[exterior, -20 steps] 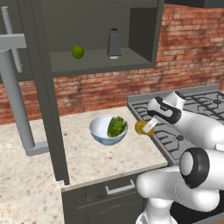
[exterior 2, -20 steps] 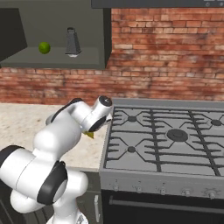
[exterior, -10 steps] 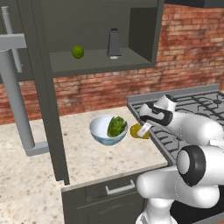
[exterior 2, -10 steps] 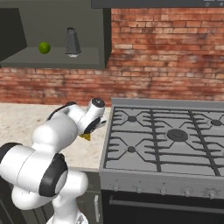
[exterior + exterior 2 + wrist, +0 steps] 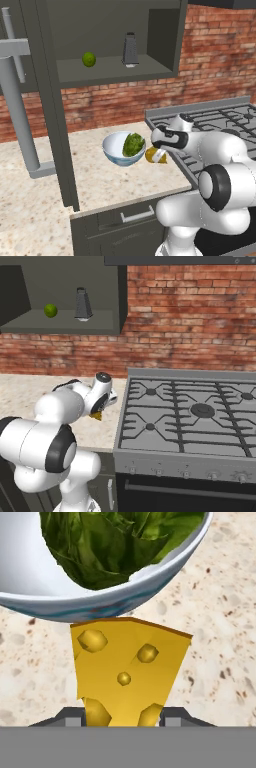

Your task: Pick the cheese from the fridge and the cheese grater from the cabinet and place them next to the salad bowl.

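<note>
The yellow-orange cheese (image 5: pixel 127 672) with round holes is held low over the speckled counter, right beside the pale blue-white salad bowl (image 5: pixel 45 592) of green leaves. My gripper (image 5: pixel 122 719) is shut on the wedge, a finger tip on each side. In the left base view the cheese (image 5: pixel 155 156) hangs just right of the bowl (image 5: pixel 120 149), under my gripper (image 5: pixel 157 150). The right base view shows a corner of the cheese (image 5: pixel 96 416) below the hand. Whether it touches the counter I cannot tell. The grey cheese grater (image 5: pixel 130 50) (image 5: pixel 83 304) stands on the open cabinet's shelf (image 5: pixel 115 71).
A green lime (image 5: pixel 89 59) (image 5: pixel 50 310) lies on the shelf left of the grater. The cabinet's tall door (image 5: pixel 50 105) hangs open over the counter's left part. A gas stove (image 5: pixel 195 411) adjoins the counter on the right. A light-grey bar (image 5: pixel 17 115) stands far left.
The arm has swung the cheese left and down, from above the stove's edge to just beside the bowl, close over the counter.
</note>
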### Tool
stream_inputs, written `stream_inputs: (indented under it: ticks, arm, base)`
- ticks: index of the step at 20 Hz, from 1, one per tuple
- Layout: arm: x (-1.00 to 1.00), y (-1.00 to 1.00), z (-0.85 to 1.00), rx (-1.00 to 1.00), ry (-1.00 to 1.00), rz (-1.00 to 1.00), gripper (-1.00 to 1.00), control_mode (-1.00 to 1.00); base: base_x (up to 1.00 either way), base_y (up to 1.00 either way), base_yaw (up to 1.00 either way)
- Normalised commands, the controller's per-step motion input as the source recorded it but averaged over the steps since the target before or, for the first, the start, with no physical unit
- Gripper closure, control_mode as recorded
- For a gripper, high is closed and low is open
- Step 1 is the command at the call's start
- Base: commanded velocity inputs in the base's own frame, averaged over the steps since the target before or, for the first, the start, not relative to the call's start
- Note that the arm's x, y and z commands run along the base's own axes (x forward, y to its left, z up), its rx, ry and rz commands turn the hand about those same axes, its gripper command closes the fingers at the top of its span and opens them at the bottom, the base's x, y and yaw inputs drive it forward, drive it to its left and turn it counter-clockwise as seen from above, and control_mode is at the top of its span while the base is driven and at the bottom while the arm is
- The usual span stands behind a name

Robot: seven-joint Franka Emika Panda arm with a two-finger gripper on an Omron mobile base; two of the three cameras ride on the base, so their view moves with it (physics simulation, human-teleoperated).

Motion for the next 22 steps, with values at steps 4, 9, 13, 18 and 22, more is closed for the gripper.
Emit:
stream_inputs:
  ticks: [4,9,13,18,22]
  arm:
    - [0.00,0.00,-0.22,0.00,-0.01,0.00,1.00,-1.00]
    - [0.00,0.00,0.00,0.00,0.00,0.00,1.00,-1.00]
    - [0.00,0.00,0.00,0.00,0.00,0.00,1.00,-1.00]
    - [0.00,0.00,0.00,0.00,0.00,0.00,-1.00,-1.00]
    - [0.00,0.00,0.00,0.00,0.00,0.00,-1.00,-1.00]
  base:
    - [0.00,0.00,0.00]
    - [0.00,0.00,0.00]
    - [0.00,0.00,0.00]
    - [0.00,0.00,0.00]
    - [0.00,0.00,0.00]
